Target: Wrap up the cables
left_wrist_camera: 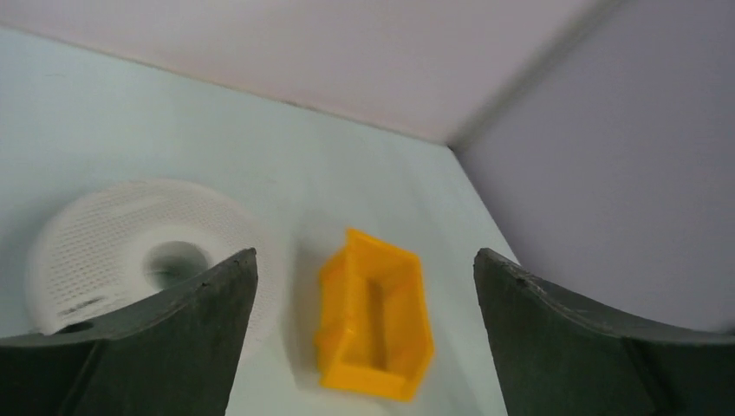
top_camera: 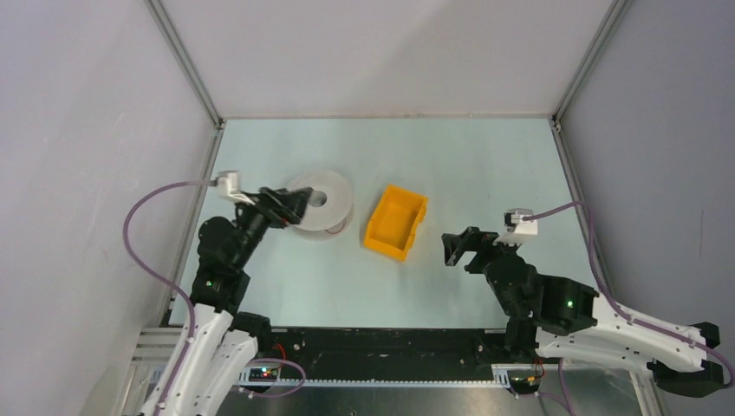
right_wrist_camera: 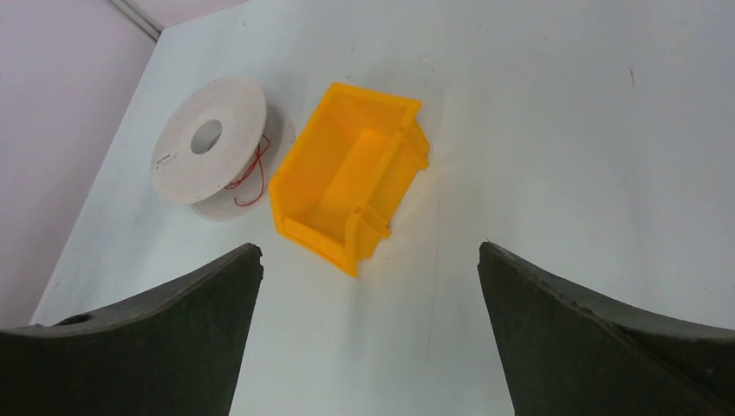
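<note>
Cables (right_wrist_camera: pixel 257 160) of thin red wire hang in loose loops from the white perforated spool (right_wrist_camera: pixel 208 139), on the side that faces the yellow bin (right_wrist_camera: pixel 351 186). The loops come out between the spool's two discs and droop over the lower one. The wire shows clearly only in the right wrist view.

The spool lies flat on the pale surface (top_camera: pixel 485 165), left of centre, with its middle hole facing up. The yellow bin sits just beside it to the right, turned at an angle, open side up and with nothing in it.

The left hand (top_camera: pixel 290 206) is at the spool's near-left rim and overlaps it in the top view; it does not touch the disc. Its fingers (left_wrist_camera: pixel 173 338) are spread wide with nothing between them. In its own wrist view the spool sits under the left finger, and the bin shows in the gap between the fingers.

The right hand (top_camera: pixel 459 249) is to the right of the bin, apart from it, and points toward it. Its fingers (right_wrist_camera: pixel 589 347) are also spread wide and hold nothing, and its wrist camera shows the bin and spool beyond them.
</note>
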